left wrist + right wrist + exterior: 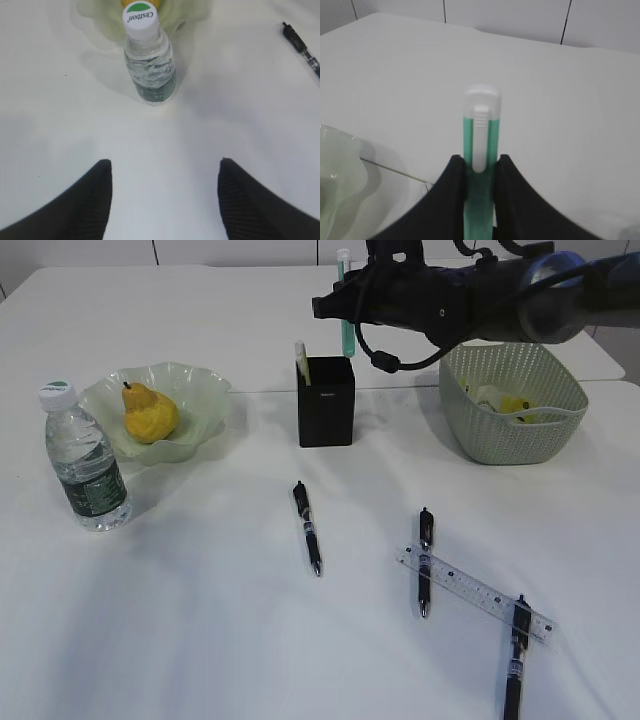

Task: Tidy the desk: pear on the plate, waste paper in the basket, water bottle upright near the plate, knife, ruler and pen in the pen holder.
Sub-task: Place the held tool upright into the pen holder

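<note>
Right hand clamped on slim green knife; light, stiff, slippery casing, best pinched mid-body. Left hand apart.

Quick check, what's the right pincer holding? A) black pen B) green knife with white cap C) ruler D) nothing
B: the right pincer is shut on the green knife, held upright above the pen holder; the ruler lies on the desk.

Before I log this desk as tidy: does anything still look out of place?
Yes. Three black pens and the clear ruler still lie loose on the desk; one pen lies across the ruler's end.
</note>
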You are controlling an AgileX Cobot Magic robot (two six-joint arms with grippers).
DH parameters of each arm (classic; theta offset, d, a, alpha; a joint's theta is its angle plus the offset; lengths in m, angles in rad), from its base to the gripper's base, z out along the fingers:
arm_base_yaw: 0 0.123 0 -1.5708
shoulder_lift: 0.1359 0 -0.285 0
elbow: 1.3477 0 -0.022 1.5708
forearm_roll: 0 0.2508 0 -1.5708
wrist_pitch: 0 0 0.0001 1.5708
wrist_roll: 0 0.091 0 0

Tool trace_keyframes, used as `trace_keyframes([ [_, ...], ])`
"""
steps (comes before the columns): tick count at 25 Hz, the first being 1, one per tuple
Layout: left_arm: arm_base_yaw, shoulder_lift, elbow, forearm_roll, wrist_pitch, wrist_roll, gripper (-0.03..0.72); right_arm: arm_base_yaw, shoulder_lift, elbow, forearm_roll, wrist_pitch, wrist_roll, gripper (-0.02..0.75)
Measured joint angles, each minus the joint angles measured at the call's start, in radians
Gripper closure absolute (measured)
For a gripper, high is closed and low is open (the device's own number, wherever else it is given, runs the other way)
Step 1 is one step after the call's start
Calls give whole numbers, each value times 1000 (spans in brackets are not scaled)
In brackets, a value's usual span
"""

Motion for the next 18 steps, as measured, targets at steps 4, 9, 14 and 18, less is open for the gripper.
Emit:
trace_keyframes([
  [4, 0, 0, 0, 2, 0, 0, 222, 0, -29, 57, -2, -106, 2, 594],
  [9, 0, 4, 0, 10, 0, 0, 222, 0, -37, 123, -2, -198, 17, 594],
  [14, 0, 8, 0, 10, -6, 0, 222, 0, -38, 127, -2, -198, 17, 594],
  [18, 0, 16, 0, 10, -13, 0, 222, 0, -38, 127, -2, -232, 22, 594],
])
